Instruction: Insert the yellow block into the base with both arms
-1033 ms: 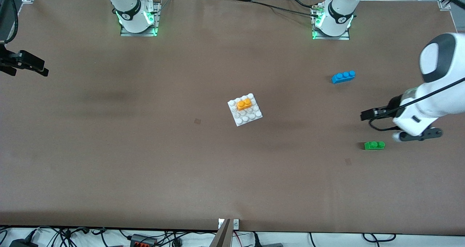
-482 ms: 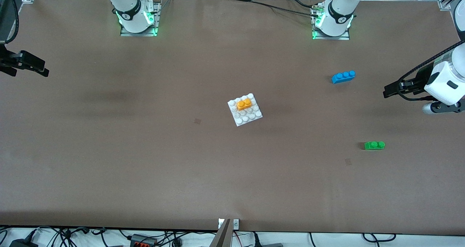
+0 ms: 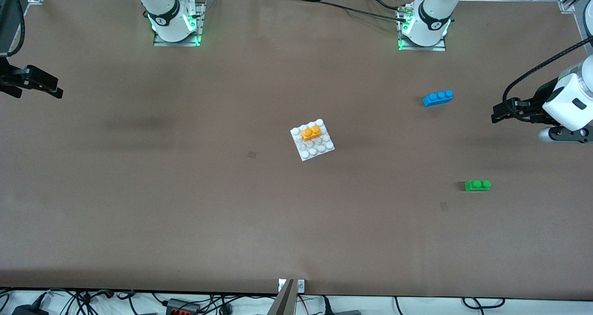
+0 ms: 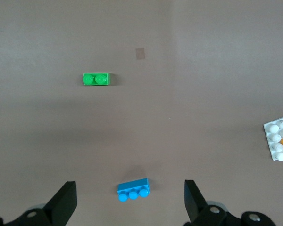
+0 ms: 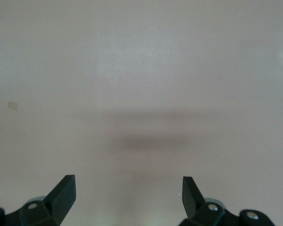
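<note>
the yellow block (image 3: 312,132) sits on the studs of the base (image 3: 319,149) in the middle of the worktop (image 3: 185,190), in the part of the base farther from the front camera, so the insertion looks done, though i cannot tell whether it is pressed fully home. the left gripper (image 4: 127,200), fingers apart and empty, hangs over the worktop well away from the base at the left arm's end, above the blue brick (image 3: 438,97), with the green brick (image 3: 477,185) nearby. the right gripper (image 5: 127,193), fingers also apart and empty, waits over bare worktop at the right arm's end, so the next move probably calls for nothing more than parking both arms.
</note>
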### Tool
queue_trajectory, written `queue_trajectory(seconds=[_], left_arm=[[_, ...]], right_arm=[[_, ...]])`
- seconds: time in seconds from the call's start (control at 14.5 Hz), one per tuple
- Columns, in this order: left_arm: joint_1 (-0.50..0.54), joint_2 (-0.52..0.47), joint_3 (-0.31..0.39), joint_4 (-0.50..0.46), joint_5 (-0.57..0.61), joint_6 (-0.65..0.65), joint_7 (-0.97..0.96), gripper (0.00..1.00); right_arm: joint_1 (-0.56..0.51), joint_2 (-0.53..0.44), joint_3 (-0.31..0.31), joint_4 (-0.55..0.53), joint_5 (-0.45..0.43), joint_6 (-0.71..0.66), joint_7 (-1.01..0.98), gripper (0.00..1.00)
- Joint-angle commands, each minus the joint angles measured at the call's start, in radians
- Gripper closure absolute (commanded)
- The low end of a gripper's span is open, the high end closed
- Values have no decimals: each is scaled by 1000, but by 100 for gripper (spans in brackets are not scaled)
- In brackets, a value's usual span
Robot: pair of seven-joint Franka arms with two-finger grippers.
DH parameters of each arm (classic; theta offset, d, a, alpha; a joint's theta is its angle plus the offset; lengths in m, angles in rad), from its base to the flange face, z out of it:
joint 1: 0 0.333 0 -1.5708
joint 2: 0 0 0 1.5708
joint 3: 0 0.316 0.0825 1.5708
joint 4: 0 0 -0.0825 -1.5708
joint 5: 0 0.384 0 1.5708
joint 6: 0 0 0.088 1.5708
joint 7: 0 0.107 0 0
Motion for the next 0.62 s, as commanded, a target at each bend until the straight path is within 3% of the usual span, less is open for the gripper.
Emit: queue_trajectory(seconds=[0.0, 0.07, 0.14, 0.55], left_arm=[[-238, -9, 276, 17, 4, 15, 28, 0], [-281, -9, 352, 17, -11, 4, 30, 0], [-280, -9, 363, 18, -27, -16, 33, 0], [-302, -1, 328, 70, -13, -80, 30, 0]], right_arm=[[-4, 9, 6, 18, 5, -5, 7, 0], [-3, 9, 6, 18, 5, -8, 7, 0], [-3, 8, 6, 18, 5, -8, 7, 0], [-3, 8, 4, 19, 2, -7, 7, 0]])
